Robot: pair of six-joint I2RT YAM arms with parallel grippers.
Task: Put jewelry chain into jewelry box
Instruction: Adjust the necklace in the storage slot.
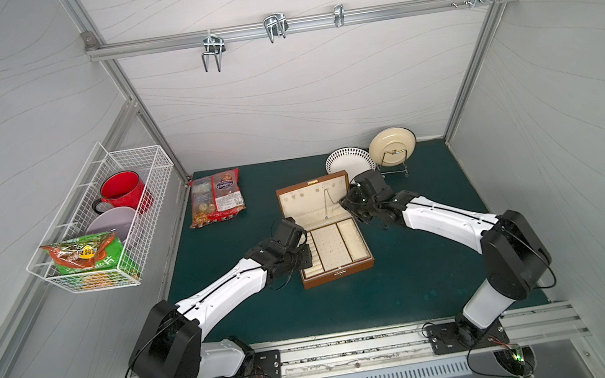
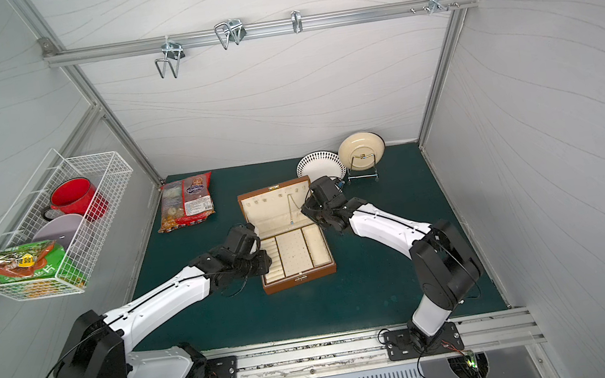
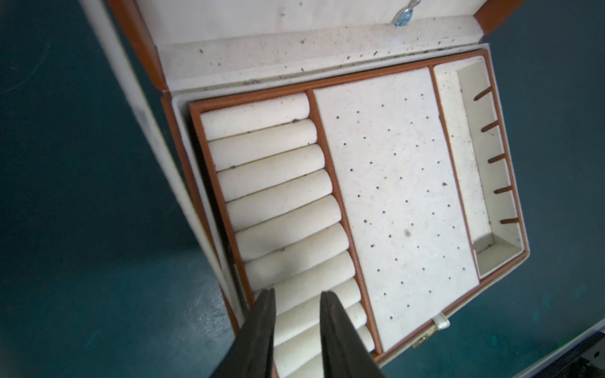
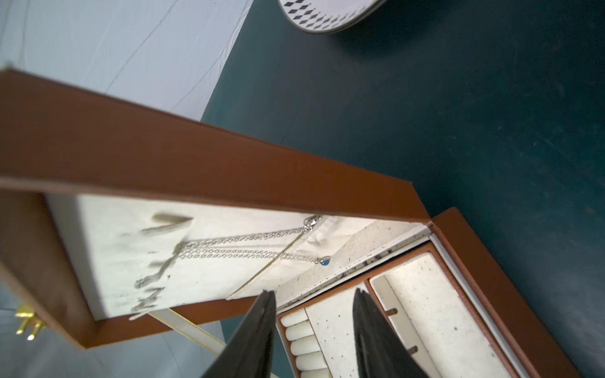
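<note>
The very thin silvery metal jewelry chain is already inside the brown leather-look hinged jewelry box, which stands open near the middle of the dark green desk, a little toward its far edge. The chain hangs against the cream lining of the raised lid, caught near the lid's top edge, apparently on one of the small hooks.

Its long axis runs straight down the lining, from the lid's top edge toward the hinge. It points down at the tray, with a small blue pendant at its lowest end, just above the hinge fold. The right wrist view shows it doubled, its strands lying close side by side.

The right gripper sits just beside the lid's right edge. Its jaws are moderately apart with nothing between them, clear of the chain. The left gripper hovers over the ring rolls on the tray's left side, its jaws a narrow gap apart and also empty.

The placing looks done. What seems left is to draw both arms clear without brushing the lid or snagging the strands.
</note>
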